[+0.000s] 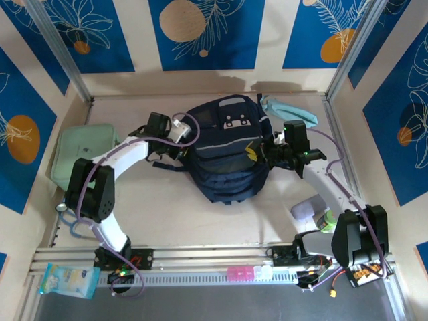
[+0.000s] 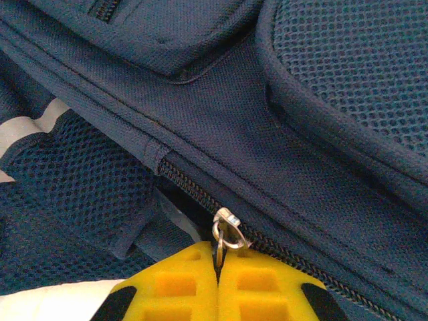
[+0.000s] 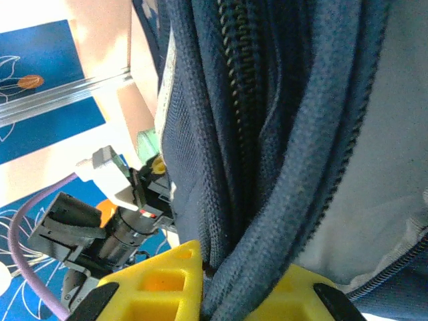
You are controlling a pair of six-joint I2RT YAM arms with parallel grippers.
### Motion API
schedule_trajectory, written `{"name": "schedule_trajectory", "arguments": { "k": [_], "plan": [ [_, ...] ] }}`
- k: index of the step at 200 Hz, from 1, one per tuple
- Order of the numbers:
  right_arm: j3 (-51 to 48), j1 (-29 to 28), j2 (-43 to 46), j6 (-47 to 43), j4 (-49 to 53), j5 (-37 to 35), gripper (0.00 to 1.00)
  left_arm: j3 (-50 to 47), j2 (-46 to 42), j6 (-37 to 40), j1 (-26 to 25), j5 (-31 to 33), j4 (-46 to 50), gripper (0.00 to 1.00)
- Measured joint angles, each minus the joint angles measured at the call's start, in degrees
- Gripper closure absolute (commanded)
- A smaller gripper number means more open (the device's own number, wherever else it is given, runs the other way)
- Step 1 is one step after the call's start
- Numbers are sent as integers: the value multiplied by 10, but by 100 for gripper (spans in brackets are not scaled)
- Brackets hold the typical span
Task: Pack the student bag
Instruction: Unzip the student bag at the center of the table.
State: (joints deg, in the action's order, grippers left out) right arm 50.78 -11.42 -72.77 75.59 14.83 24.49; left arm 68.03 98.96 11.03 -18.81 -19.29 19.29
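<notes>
The bag [image 1: 224, 150] lies in the middle of the table [image 1: 174, 207], between the two arms, with its front pocket turned up. The left gripper [image 2: 217, 261] is closed on the metal zip pull [image 2: 226, 227] at the bag's left side, and the ring is pinched between the yellow fingers. The right gripper [image 3: 231, 277] is clamped narrowly on a thick rolled seam at the bag's right side, just beside a zip track. A mint case [image 1: 83, 150] lies at the left edge of the table, well apart from the bag.

The bag is judged to be soft and limp. Its woven cloth and mesh panels can be expected to sag, fold and drag along when pulled, not to move as one piece. It is not thought fragile or slippery, though the small smooth pull could slide out of a pinch. The pull is best taken for working the zip and drawn along the track. The corded seam is best taken as the counter-hold, since loose cloth would only stretch.
</notes>
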Motion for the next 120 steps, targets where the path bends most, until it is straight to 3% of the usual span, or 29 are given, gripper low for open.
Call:
{"name": "schedule_trajectory", "arguments": {
  "k": [39,99,120],
  "plan": [
    [14,-28,-32,-4,-7,6,85,-29,-27,-26,6,41,-23,100],
    [81,-106,-125,-15,-48,0,84,-116,-140,-111,35,175,-33,36],
    [104,-116,-150,-33,-45,-3,70,-141,-195,-144,35,219,-18,27]
  ]
}}
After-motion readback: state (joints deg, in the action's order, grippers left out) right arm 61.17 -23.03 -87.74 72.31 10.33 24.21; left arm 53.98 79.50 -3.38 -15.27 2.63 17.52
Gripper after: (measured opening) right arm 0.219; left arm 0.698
